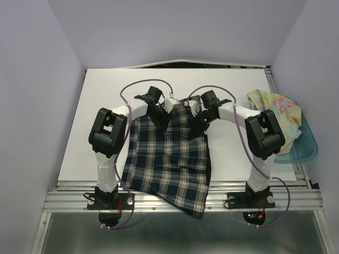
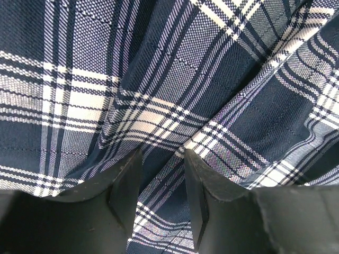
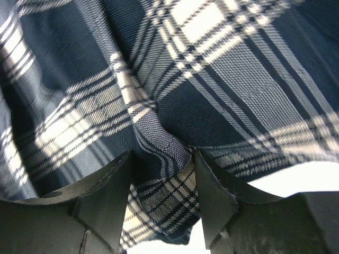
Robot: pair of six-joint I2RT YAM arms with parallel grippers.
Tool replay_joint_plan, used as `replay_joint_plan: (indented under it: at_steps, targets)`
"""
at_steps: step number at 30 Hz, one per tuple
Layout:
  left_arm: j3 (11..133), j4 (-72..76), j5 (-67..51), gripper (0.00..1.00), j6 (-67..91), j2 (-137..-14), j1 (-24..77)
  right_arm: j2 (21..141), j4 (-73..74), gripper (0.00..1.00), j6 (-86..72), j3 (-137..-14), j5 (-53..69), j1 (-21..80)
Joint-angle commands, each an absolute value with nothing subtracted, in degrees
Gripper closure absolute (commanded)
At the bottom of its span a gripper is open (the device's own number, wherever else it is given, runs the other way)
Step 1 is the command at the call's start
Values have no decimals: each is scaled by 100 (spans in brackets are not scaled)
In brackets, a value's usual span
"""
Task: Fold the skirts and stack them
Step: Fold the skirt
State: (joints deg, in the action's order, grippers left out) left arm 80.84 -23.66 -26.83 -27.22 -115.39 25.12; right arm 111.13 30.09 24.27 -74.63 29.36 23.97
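Observation:
The dark plaid skirt [image 1: 169,159] lies spread on the white table [image 1: 95,106], its lower hem hanging over the near edge. My left gripper [image 1: 160,116] is down on the skirt's top left part, and my right gripper [image 1: 199,119] is at its top right edge. In the left wrist view the left gripper [image 2: 162,153] stands open over rumpled plaid cloth [image 2: 175,95]. In the right wrist view the right gripper [image 3: 162,153] is open, with a raised fold of the skirt's edge [image 3: 159,143] between its fingers. The pastel flowered skirt [image 1: 275,110] lies crumpled in the bin at right.
A translucent teal bin [image 1: 304,149] sits at the table's right edge beside the right arm. Grey walls close in the table on the left, back and right. Metal rails [image 1: 175,198] run along the near edge between the arm bases.

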Motion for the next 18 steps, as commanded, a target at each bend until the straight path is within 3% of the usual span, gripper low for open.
replay_joint_plan:
  at_steps: [1,5,9,18]
  targets:
    - [7638,-2786,-3189,51,-2813,-10988,2759,10592,4156,43,2742,-7093,3594,2452]
    - [7637,-2918,-3287,44,-2742,-10469,2760,10213,4552,34,2760,-7575,3429,2452]
    - [8399,-3418,-3199,42,-2926,-10213,2585,10212,4562,26,2698,-8924,3103,2399]
    - [10230,-4166,-3287,40,-3674,-11082,1504,12048,4772,1,2829,-11898,2321,2110]
